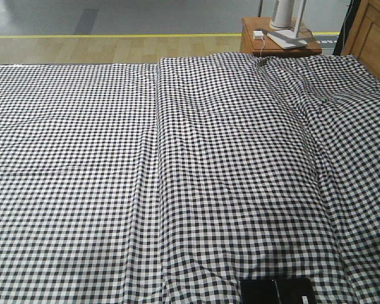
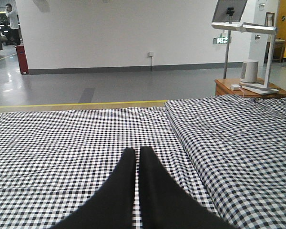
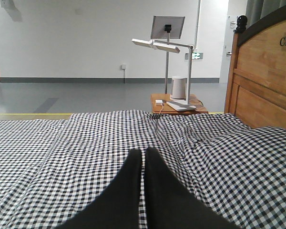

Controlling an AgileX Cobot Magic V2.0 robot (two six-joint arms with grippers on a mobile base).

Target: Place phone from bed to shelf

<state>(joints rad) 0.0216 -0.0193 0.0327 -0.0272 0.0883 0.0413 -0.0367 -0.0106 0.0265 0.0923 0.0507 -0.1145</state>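
Note:
The bed (image 1: 177,158) fills the front view, covered in black-and-white gingham with long creases. The phone (image 1: 277,291), a flat glossy black slab with a faint line across its middle, lies at the bed's near edge and is cut off by the frame bottom. It does not show in either wrist view. My left gripper (image 2: 137,150) hovers low over the bed (image 2: 76,143), its black fingers shut with only a sliver between them and nothing held. My right gripper (image 3: 144,151) is likewise shut and empty over the bed (image 3: 86,143). The shelf stands past the bed's far right corner.
The reddish-brown shelf stands past the bed's far right corner, carrying a white desk lamp (image 3: 167,45) and a white cylinder (image 3: 178,87). The wooden headboard (image 3: 264,81) rises along the right side. Grey floor with a yellow line (image 2: 86,103) lies beyond.

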